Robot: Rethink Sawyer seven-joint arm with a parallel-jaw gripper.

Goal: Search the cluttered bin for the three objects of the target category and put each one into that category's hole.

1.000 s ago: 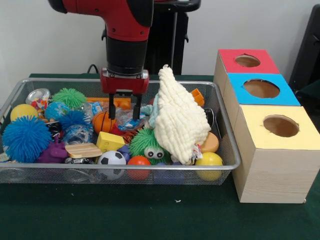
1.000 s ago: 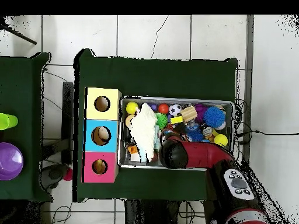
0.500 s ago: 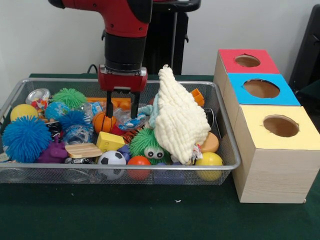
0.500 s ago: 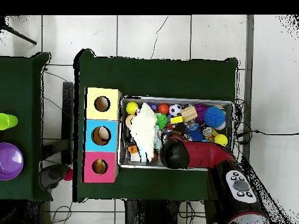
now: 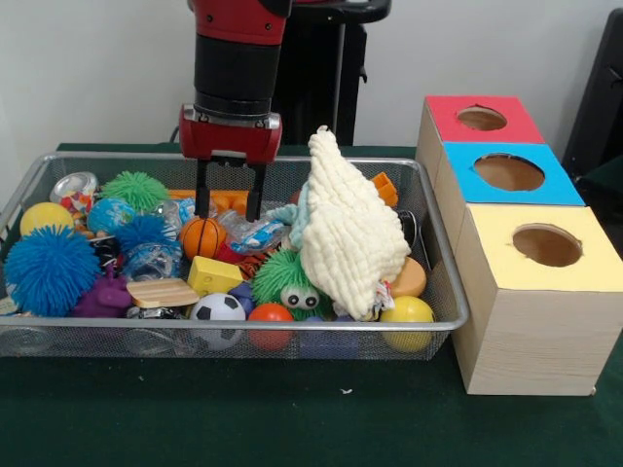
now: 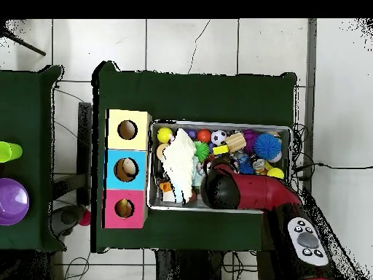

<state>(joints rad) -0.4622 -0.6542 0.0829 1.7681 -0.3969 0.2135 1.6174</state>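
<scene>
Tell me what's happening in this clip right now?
A red Sawyer arm holds its tool open and empty above the toys in the wire bin, over a small basketball. A white cloth is heaped beside it. Three holed boxes, red, blue and yellow, wait alongside.

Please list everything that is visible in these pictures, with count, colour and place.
Wire bin: 1, silver, on green table.
Cloth: 1, cream, upright at bin's right.
Spiky balls: 2 blue, 1 green, bin's left.
Soccer ball: 1, black and white, front.
Basketball: 1, orange, under the gripper.
Yellow block: 1, middle.
Boxes with holes: red, blue, yellow, right of bin.
Gripper: 1, red and black, jaws open, empty, above bin.
</scene>
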